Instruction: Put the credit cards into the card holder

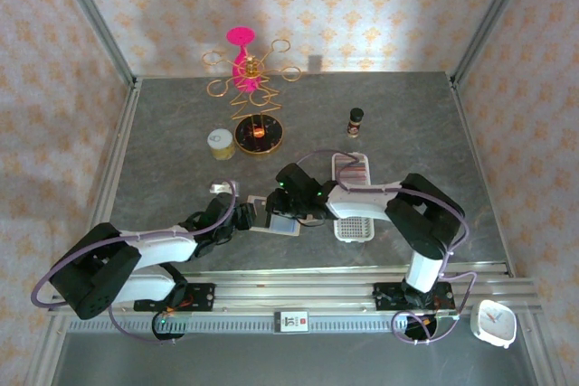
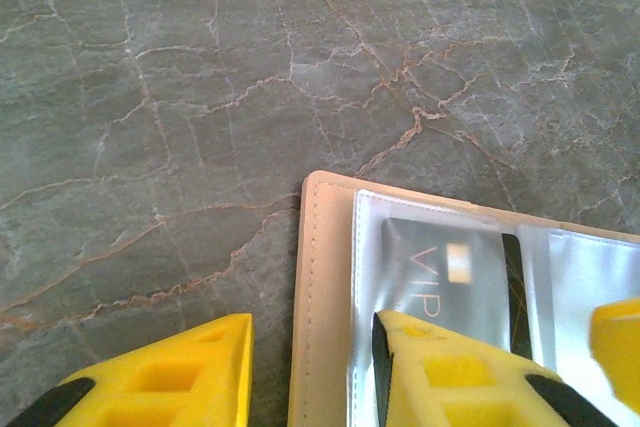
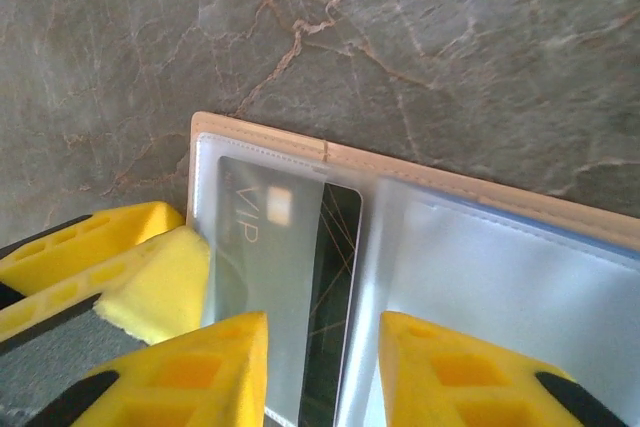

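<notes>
Marble table (image 1: 163, 133) | arms bent inward, low over card holder (image 3: 450, 267) — left jaws parted, right jaws parted

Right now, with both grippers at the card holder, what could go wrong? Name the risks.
The VIP card seems only partly inside its sleeve, a dark strip exposed; it may slide out.
The right gripper, open astride that edge, could drag it when lifting.
The left gripper, straddling the rim of the card holder, could shift it.

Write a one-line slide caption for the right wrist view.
Right claw open above a VIP card partly inside a clear sleeve of the card holder.
</notes>
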Robot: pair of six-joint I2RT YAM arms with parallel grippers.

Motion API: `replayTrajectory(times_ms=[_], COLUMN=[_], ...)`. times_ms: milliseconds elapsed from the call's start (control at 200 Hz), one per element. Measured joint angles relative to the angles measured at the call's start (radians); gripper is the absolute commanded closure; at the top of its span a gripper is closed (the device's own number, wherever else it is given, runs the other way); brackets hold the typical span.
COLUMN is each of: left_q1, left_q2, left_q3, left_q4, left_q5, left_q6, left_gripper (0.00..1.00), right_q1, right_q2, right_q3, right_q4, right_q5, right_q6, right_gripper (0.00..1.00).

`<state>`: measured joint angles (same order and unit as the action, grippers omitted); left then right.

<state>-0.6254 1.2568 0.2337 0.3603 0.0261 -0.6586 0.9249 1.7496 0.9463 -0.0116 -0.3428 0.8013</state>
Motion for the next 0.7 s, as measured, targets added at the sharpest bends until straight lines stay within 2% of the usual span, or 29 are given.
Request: replayTrajectory(times_ms=[125, 330, 701], left_q1=[0.0, 0.0, 0.0], left_q2=[0.0, -0.001, -0.001], left_q3=[-0.002, -0.008, -0.023], left_q4=[0.004, 0.015, 0.045], left_q5=[0.003, 0.011, 0.019], left_q6=[-0.005, -0.006, -0.006], left_gripper=[0.66, 0.66, 0.66], right_q1=[0.0, 0.0, 0.004], right_q2=[-0.037, -0.055, -0.047], right_q3=[-0.018, -0.034, -0.046], right_q4=[-0.04, -0.111, -0.1], right_q5=[0.033, 0.101, 0.097], right_q6=[-0.007, -0.021, -0.025], right_gripper=[0.66, 0.62, 0.61])
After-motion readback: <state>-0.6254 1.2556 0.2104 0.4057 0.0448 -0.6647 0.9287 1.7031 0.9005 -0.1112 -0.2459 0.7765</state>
